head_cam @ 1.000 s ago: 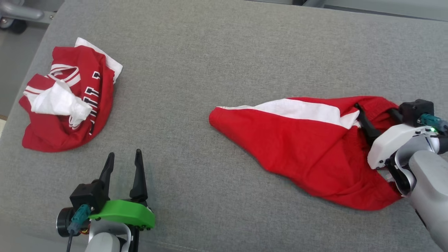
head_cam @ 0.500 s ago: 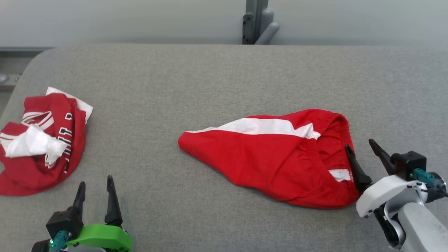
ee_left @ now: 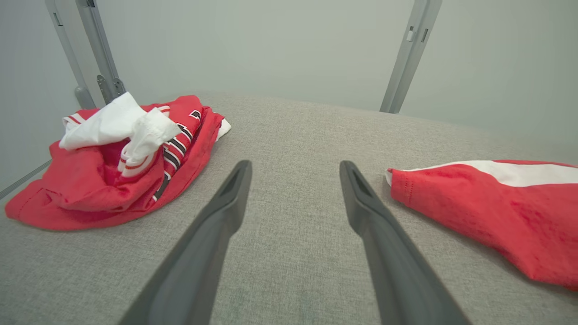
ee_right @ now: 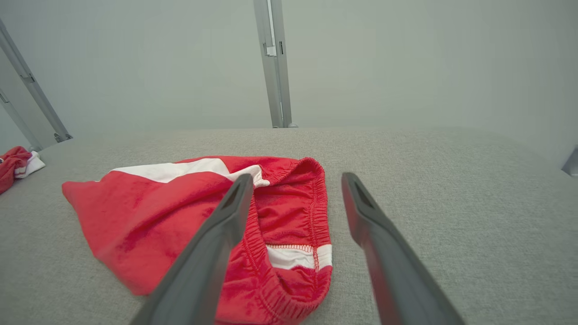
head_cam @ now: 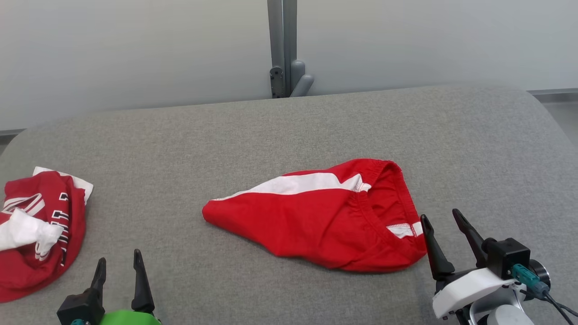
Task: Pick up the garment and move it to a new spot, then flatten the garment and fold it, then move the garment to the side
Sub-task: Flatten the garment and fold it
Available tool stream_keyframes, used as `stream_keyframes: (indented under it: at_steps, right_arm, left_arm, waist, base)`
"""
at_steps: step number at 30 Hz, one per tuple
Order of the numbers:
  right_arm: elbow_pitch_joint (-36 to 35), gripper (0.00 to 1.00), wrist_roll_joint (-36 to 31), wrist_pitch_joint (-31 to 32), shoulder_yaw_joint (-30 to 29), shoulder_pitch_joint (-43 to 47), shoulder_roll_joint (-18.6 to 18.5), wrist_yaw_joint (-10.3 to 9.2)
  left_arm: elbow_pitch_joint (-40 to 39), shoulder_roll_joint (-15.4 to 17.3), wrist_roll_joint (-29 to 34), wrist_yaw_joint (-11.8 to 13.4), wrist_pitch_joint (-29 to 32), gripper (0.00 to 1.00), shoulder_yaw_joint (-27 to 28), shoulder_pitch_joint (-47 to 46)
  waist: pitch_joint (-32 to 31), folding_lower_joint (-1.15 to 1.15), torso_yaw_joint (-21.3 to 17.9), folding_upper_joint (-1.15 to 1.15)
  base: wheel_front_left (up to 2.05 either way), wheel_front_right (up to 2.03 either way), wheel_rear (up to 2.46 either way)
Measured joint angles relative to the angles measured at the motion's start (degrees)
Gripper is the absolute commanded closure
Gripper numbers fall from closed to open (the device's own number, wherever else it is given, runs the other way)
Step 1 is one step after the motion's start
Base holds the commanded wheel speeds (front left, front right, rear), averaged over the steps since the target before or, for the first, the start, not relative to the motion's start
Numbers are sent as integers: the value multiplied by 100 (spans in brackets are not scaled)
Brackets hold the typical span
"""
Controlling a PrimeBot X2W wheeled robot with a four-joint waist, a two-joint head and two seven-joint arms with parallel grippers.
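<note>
Looking down at the grey padded table (head_cam: 289, 135), the red shorts (head_cam: 316, 221) are lying pretty much in the middle of it, a touch over toward the robot's right. They're sort of flat but not tidy: the narrow end points to the robot's left, a white stripe runs along the far edge, and the elastic waistband faces right and gapes open, so you can see a bit of white inside. The right gripper (head_cam: 439, 215) sits just beside that waistband with its two dark fingers spread wide and nothing between them, so it's got no hold on the shorts. The finger nearer the shorts is right at the edge of the waistband, and honestly I can't tell if it's touching the cloth or just hanging over it. From the right wrist camera that same finger crosses in front of the waistband while the other one is over bare grey fabric. The left gripper (head_cam: 118, 257) is down at the lower left, also wide open and empty, over bare table. It's between the shorts and a crumpled red jersey (head_cam: 40, 225) that's heaped at the left edge, closer to the jersey. That jersey has white bits bunched on top and some black and white markings, and it's well apart from the shorts. In the left wrist view the jersey is off to one side of the fingers and the narrow end of the shorts off to the other. Behind the far edge of the table a grey metal post (head_cam: 282, 45) stands against a pale wall (head_cam: 135, 54).
</note>
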Motion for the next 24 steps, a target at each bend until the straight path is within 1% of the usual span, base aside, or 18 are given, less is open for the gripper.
stream_keyframes:
  at_steps: [6,10,14,16,19,24]
  right_arm:
    - [9,0,-38,0,49,-13,27,-1]
    - [93,0,-26,0,188,-53,43,0]
    - [265,0,102,0,367,-204,53,-1]
    - [387,0,175,0,458,-367,58,-1]
    - [563,0,255,0,604,-724,66,-1]
    - [832,0,415,0,728,-1355,133,-1]
  left_arm:
    - [49,1,-8,-37,0,0,-103,-19]
    - [92,1,-20,-40,0,0,-183,-147]
    - [235,-1,-68,-134,1,0,-293,-322]
    - [305,0,-65,-201,0,0,-326,-525]
    - [573,-2,-120,-370,0,0,-402,-996]
    - [1292,0,-289,-573,0,0,-458,-1961]
  waist:
    - [74,0,-55,0]
    - [143,0,-84,0]
    - [236,0,-116,0]
    - [313,0,-124,0]
    - [474,0,-122,0]
    - [810,0,-90,0]
  base:
    - [0,0,0]
    - [0,0,0]
    - [0,0,0]
    - [0,0,0]
    - [0,0,0]
    - [0,0,0]
